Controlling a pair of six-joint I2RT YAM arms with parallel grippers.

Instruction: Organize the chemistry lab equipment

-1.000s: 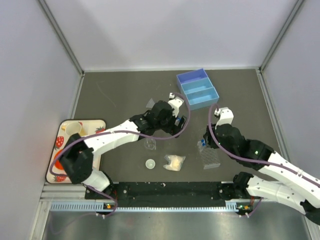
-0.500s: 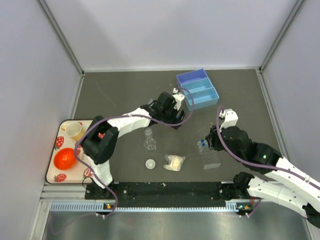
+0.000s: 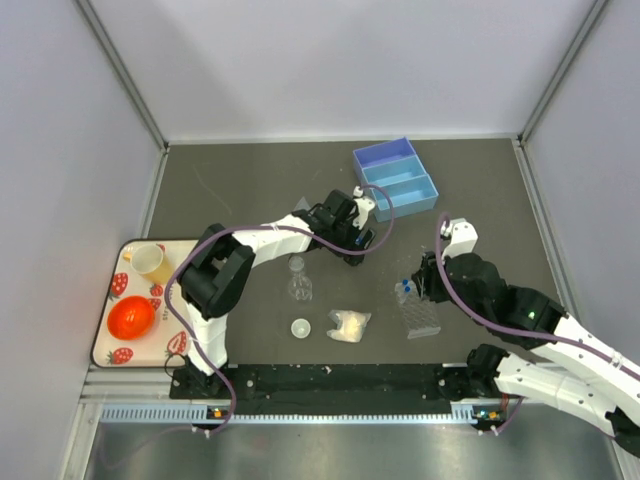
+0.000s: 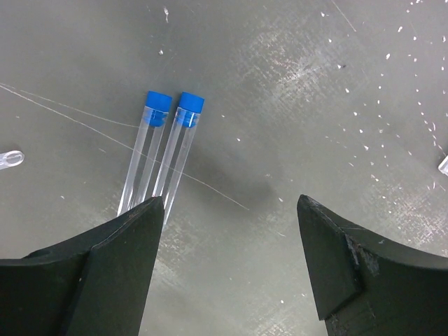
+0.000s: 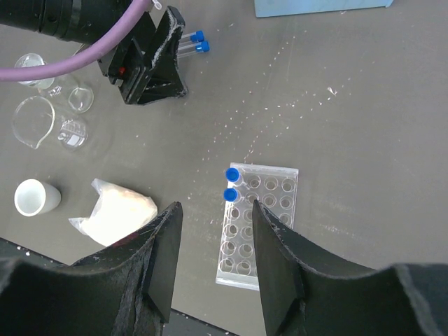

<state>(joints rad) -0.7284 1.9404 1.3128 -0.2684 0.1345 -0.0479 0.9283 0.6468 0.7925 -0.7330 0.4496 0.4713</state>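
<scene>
Two blue-capped tubes [image 4: 168, 150] lie side by side on the dark table, their lower ends under my left gripper's left finger [image 4: 112, 266]. My left gripper [image 4: 229, 210] is open and empty, low over the table just right of them; it also shows in the top view [image 3: 352, 232]. My right gripper [image 5: 213, 210] is open and empty above the clear tube rack [image 5: 260, 231], which holds two blue-capped tubes [image 5: 231, 183] in its far left corner. The rack [image 3: 420, 312], the tiny flask [image 3: 298, 283], the white dish [image 3: 300, 327] and the pale packet [image 3: 349, 324] lie on the table's near part.
Two blue bins [image 3: 396, 177] stand at the back right. A strawberry-print tray [image 3: 118, 282] at the left edge holds a yellow cup [image 3: 148, 260] and an orange bowl [image 3: 130, 318]. A small clear glass piece [image 3: 300, 206] lies behind the left arm. Clear glassware [image 5: 49, 115] lies near the flask.
My left arm's elbow has swung in off the tray, uncovering the cup and bowl, and its gripper shifted slightly right. My right gripper has barely moved, still over the rack.
</scene>
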